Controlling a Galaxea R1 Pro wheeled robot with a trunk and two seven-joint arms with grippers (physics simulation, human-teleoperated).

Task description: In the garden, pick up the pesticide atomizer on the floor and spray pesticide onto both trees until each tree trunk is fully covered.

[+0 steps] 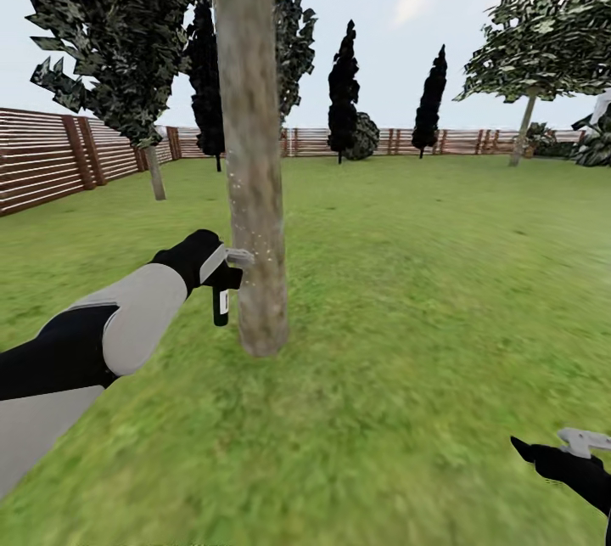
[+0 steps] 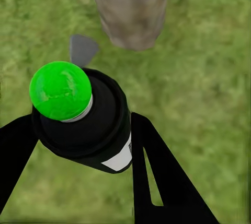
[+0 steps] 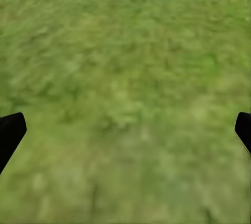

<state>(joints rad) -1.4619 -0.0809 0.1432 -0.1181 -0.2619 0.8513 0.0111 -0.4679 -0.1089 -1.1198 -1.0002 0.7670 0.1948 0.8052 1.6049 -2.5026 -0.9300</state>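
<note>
A thick grey-brown mottled tree trunk (image 1: 251, 147) rises from the grass just ahead. My left gripper (image 1: 222, 267) is shut on the black pesticide atomizer (image 1: 221, 301), held right beside the trunk at its left, nozzle toward the bark; pale specks dot the trunk there. In the left wrist view the atomizer (image 2: 83, 117) sits between the two black fingers (image 2: 157, 177), green cap up, white label showing, with the trunk base (image 2: 130, 7) just beyond. A second tree (image 1: 526, 53) stands far back right. My right gripper (image 1: 567, 444) hangs low at the right; its fingertips (image 3: 10, 132) are wide apart over grass.
A brown slat fence (image 1: 42, 155) rings the lawn (image 1: 424, 274). Black conifers (image 1: 344, 87) stand along the back fence, and another leafy tree (image 1: 127, 45) stands at left near the fence. Open grass stretches to the right of the trunk.
</note>
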